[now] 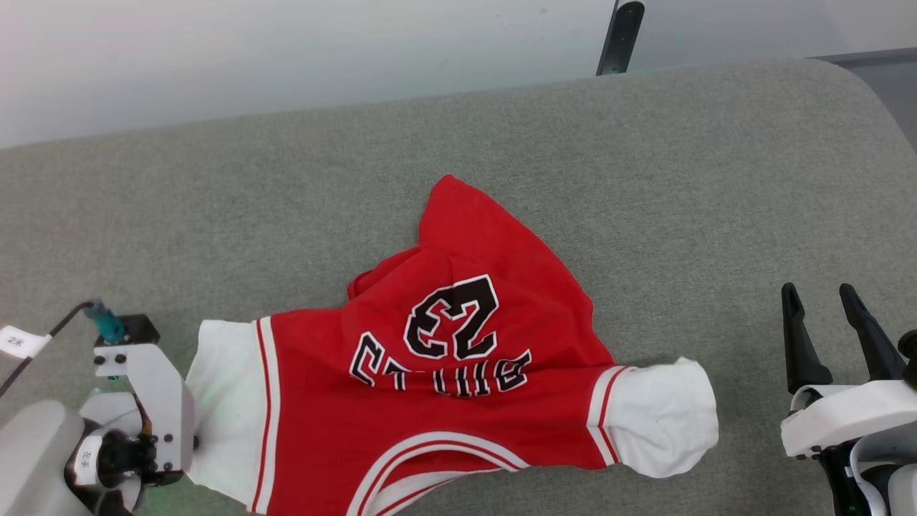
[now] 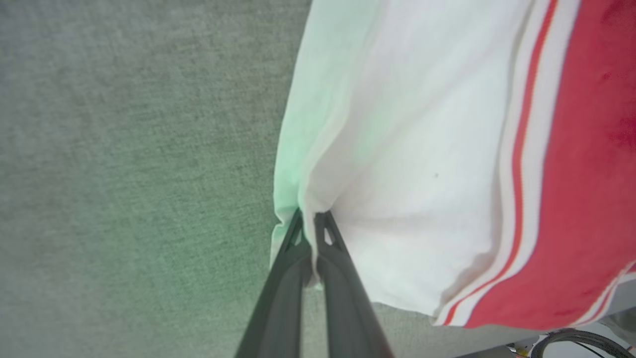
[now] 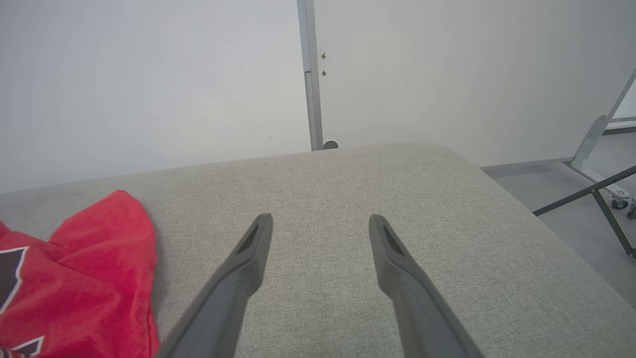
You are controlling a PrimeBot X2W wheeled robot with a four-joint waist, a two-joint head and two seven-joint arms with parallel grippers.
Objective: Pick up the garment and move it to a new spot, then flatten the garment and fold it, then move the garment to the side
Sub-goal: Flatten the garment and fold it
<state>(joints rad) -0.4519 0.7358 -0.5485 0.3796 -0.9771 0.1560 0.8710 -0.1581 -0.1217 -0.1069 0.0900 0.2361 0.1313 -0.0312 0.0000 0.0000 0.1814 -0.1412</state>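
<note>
A white sleeve [image 2: 397,149] of the red jersey [image 1: 458,401] is being pinched by the closed left gripper [image 2: 312,219], likely for lifting; the right gripper [image 1: 817,289] is being held open, empty, alongside.

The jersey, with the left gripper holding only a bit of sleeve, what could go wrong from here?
1. The left gripper pinches only a thin fold at the edge of the white sleeve. A firm pull could slip it free.
2. The right gripper stands open, apart from the garment. If lifted by one sleeve, the garment, already rumpled, would probably bunch further and be harder to flatten.
</note>
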